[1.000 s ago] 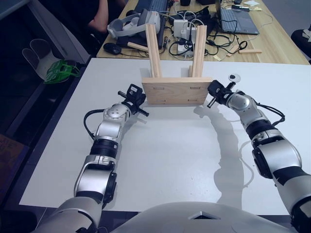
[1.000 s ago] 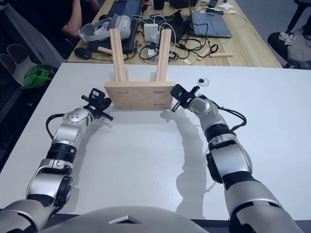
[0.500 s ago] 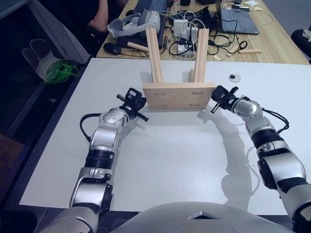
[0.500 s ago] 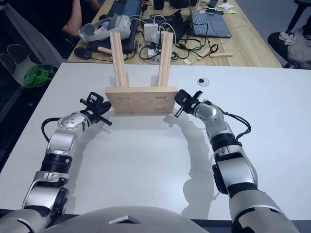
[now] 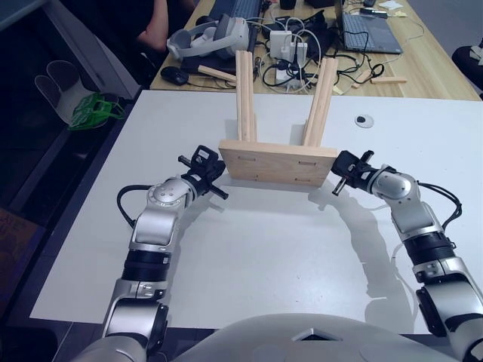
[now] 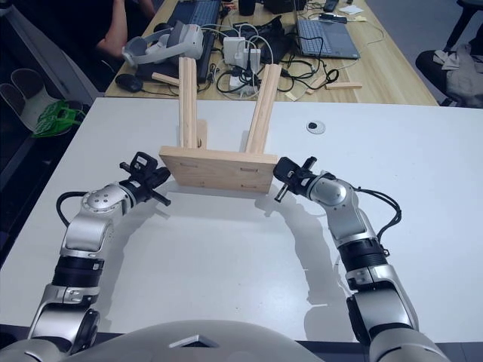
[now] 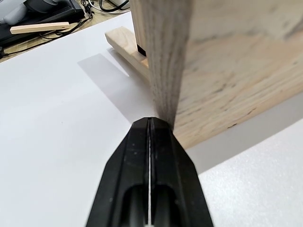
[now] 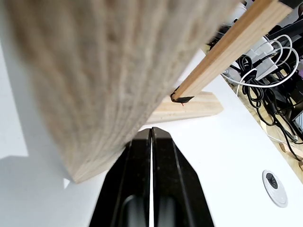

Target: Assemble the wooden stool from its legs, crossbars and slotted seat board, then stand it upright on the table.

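The wooden stool (image 5: pixel 278 164) rests on the white table (image 5: pixel 249 256) with its seat board on edge, face toward me, slightly skewed. Two legs (image 5: pixel 244 94) (image 5: pixel 322 98) slant up and away from it. My left gripper (image 5: pixel 216 169) is shut, its tip pressed against the board's left end (image 7: pixel 165 71). My right gripper (image 5: pixel 339 167) is shut too, its tip against the board's right end (image 8: pixel 104 71). In the wrist views the shut fingers (image 7: pixel 150 137) (image 8: pixel 151 142) meet the end grain, and a lower leg (image 7: pixel 125 45) (image 8: pixel 189 106) lies near the tabletop.
A small round disc (image 5: pixel 365 120) lies on the table right of the stool. Behind the table stands a wooden desk (image 5: pixel 423 68) crowded with laptops, cables, a headset (image 5: pixel 207 39) and loose wooden sticks (image 5: pixel 213 72). A green object (image 5: pixel 94 111) sits off the table's left edge.
Both arms have drawn back toward me, bringing the stool nearer. The seat board has turned slightly, and the legs still lean up about as steeply as before.
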### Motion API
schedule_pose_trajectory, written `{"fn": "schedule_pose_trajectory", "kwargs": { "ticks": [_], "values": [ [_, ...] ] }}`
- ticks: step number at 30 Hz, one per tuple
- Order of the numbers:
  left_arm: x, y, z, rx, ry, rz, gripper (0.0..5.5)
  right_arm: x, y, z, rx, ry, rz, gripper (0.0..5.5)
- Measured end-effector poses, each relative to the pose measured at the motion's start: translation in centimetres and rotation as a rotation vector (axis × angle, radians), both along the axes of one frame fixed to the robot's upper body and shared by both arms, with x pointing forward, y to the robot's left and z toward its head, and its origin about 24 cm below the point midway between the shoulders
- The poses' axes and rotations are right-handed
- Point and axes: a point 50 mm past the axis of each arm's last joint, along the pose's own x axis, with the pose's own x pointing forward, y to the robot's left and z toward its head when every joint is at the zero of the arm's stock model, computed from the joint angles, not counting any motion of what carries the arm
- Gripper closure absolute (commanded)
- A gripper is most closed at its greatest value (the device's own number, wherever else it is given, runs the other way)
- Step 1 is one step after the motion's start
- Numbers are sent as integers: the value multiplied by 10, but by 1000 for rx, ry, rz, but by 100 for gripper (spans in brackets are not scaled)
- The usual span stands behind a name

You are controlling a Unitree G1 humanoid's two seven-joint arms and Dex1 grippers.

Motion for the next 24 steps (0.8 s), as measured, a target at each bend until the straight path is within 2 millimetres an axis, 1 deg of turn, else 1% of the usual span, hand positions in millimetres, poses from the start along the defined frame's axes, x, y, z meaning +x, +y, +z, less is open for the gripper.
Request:
{"fn": "schedule_pose_trajectory", "kwargs": {
  "ticks": [8, 14, 24],
  "values": [
    [-6, -3, 2, -7, 15, -15, 548, -12, -4, 4, -1, 23, -3, 550],
    [-7, -4, 1, -9, 20, -22, 548, -12, -9, 5, -11, 24, -19, 550],
    [-9, -6, 1, -17, 15, -48, 548, -12, -22, 1, -48, 46, -52, 550]
  ]
}}
